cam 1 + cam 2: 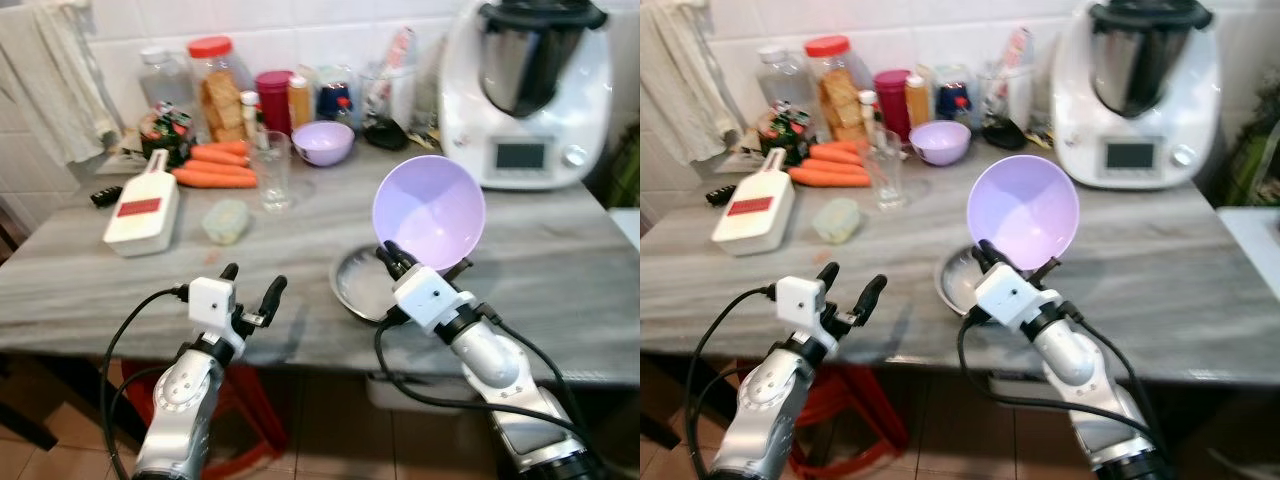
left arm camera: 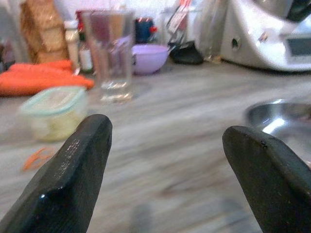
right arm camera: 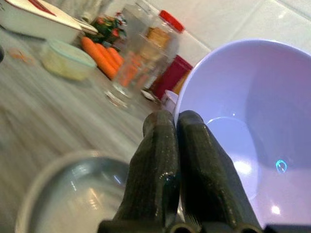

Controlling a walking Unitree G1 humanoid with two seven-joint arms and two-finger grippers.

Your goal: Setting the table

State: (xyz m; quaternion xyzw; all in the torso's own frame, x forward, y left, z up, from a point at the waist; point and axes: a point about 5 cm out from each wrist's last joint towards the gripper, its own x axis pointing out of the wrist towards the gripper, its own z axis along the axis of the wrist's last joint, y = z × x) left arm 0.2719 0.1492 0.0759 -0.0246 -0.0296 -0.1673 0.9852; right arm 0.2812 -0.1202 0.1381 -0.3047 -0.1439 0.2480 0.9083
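Lilac plastic bowl [image 1: 430,213] mid-frame, tilted on edge above steel plate [image 1: 362,287] | right gripper [image 1: 392,259] pinched on its lower rim | likely light, stiff, slick: keep your rim grip firm | left gripper [image 1: 250,284] spread, empty, lower left

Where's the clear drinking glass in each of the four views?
Left eye: clear drinking glass, upper left of centre, right of the carrots.
Right eye: upper left, again right of the carrots.
Left wrist: top, left of centre.
Right wrist: centre-left, blurred.
Shared landmark: the carrots.
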